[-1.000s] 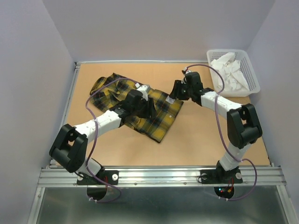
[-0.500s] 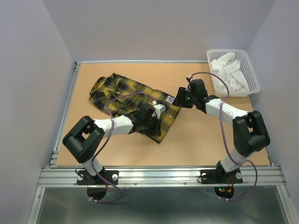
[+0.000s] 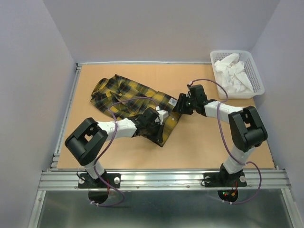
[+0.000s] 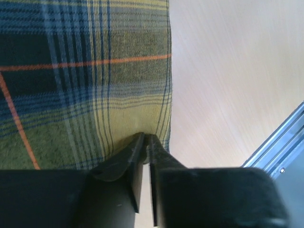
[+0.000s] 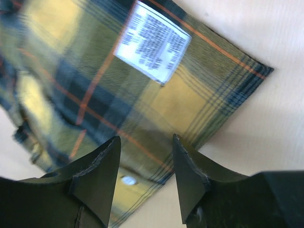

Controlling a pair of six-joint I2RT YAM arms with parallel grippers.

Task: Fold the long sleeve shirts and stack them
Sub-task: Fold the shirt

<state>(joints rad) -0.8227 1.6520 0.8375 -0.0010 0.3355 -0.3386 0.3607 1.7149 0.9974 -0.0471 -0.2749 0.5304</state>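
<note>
Yellow and black/dark-green plaid, w/ thin orange lines: the long sleeve shirt (image 3: 128, 95) lies rumpled on the tabletop (image 3: 213, 142). It sits left of centre, running diagonally from far-left toward the middle. It's partly bunched, not flat. A white care label (image 5: 153, 42) w/ small print sits near one corner, and a small white button (image 5: 127, 180) shows close to the hem. The weave is fine and ribbed in the left wrist view.

L gripper (image 4: 146, 137) is clenched on the shirt's near hem, its fingertips meeting right at the cloth edge beside bare table. R gripper (image 5: 145, 156) is released, jaws spread apart, and hangs over the labelled corner. Whether its tips touch the cloth I can't tell.

Edges: the pinched hem runs straight, w/ open table just past it. The labelled corner comes to a sharp point on bare table. There's free room along the near strip, on the right half btwn shirt and basket (image 3: 256, 78), and along the far edge. The aluminium rail (image 3: 166, 178) bounds the near side, and plain pale walls close in left, right and back.

Materials: the tabletop is smooth tan, wood-look. The basket is white slotted plastic, rectangular, in the far-right corner, w/ crumpled white cloth (image 3: 232, 76) inside. The gripper fingers are matt black, wedge-shaped, w/ scuffed edges. The arms are white and black w/ looping purple cables.
</note>
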